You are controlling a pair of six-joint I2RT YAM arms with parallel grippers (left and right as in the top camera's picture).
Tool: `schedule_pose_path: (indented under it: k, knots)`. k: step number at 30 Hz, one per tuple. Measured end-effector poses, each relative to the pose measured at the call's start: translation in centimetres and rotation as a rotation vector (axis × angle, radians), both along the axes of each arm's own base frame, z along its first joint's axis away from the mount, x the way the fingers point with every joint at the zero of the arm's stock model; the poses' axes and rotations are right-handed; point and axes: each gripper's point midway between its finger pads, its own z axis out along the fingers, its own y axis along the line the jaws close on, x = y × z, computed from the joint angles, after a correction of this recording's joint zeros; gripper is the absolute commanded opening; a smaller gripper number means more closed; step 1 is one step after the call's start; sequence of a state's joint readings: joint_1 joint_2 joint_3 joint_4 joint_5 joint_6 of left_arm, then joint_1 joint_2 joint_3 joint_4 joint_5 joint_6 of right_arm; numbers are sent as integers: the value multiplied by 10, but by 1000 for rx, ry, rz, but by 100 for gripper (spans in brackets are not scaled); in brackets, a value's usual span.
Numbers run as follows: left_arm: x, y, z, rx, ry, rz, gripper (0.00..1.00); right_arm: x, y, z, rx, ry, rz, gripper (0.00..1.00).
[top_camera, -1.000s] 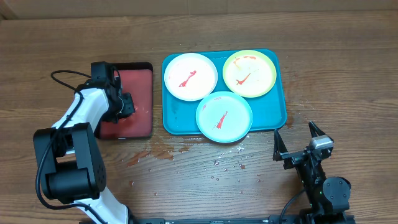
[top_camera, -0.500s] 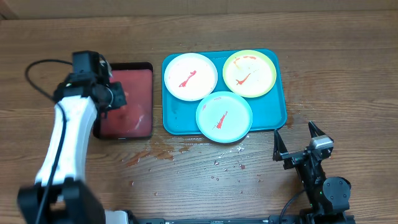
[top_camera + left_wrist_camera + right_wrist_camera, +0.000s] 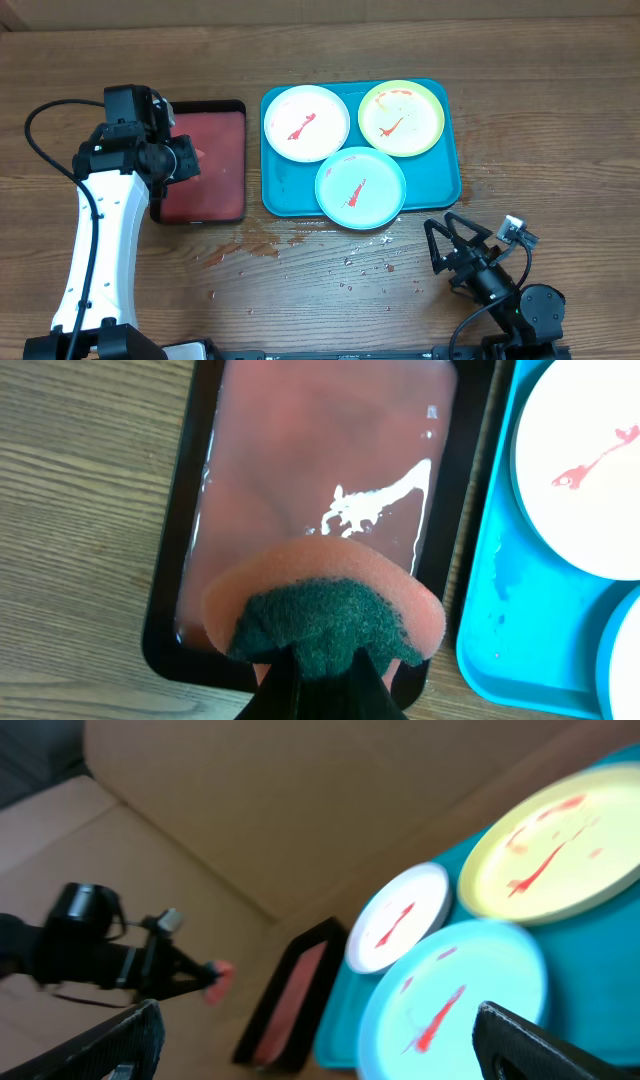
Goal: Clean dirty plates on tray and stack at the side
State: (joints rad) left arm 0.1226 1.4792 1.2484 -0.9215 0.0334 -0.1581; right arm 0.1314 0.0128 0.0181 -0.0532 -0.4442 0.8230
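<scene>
The turquoise tray (image 3: 283, 190) holds the white plate (image 3: 306, 122), the yellow-green plate (image 3: 401, 117) and the light blue plate (image 3: 360, 187), each streaked with red sauce. My left gripper (image 3: 188, 158) is shut on a pink sponge with a dark green scrub side (image 3: 325, 605) and holds it over the near end of the black-rimmed tray (image 3: 320, 470). My right gripper (image 3: 455, 247) is open and empty at the front right, apart from the tray. The right wrist view shows the white (image 3: 398, 928), yellow-green (image 3: 555, 850) and light blue (image 3: 450, 1005) plates ahead of it.
The black-rimmed tray (image 3: 215, 160) has reddish liquid with white glare on it inside and lies left of the turquoise tray. Reddish smears (image 3: 255, 247) and water drops (image 3: 370, 265) mark the wood tabletop in front of the trays. Cardboard stands at the back (image 3: 300, 800).
My left arm has lifted out of the black-rimmed tray with the sponge and shifted left. My right arm has turned and leaned left toward the turquoise tray.
</scene>
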Motion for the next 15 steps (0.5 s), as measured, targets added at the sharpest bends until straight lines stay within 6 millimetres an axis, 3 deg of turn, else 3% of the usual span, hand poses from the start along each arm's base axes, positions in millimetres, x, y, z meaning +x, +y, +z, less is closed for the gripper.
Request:
schedule_pose_path:
  k: [9, 15]
  knots:
    - [-2, -5, -1, -23, 10, -10, 4, -11, 16, -5, -47, 22, 114, 100]
    - [2, -11, 1, -58, -10, -27, 4, -6, 18, 24, -208, 81, 149, 100]
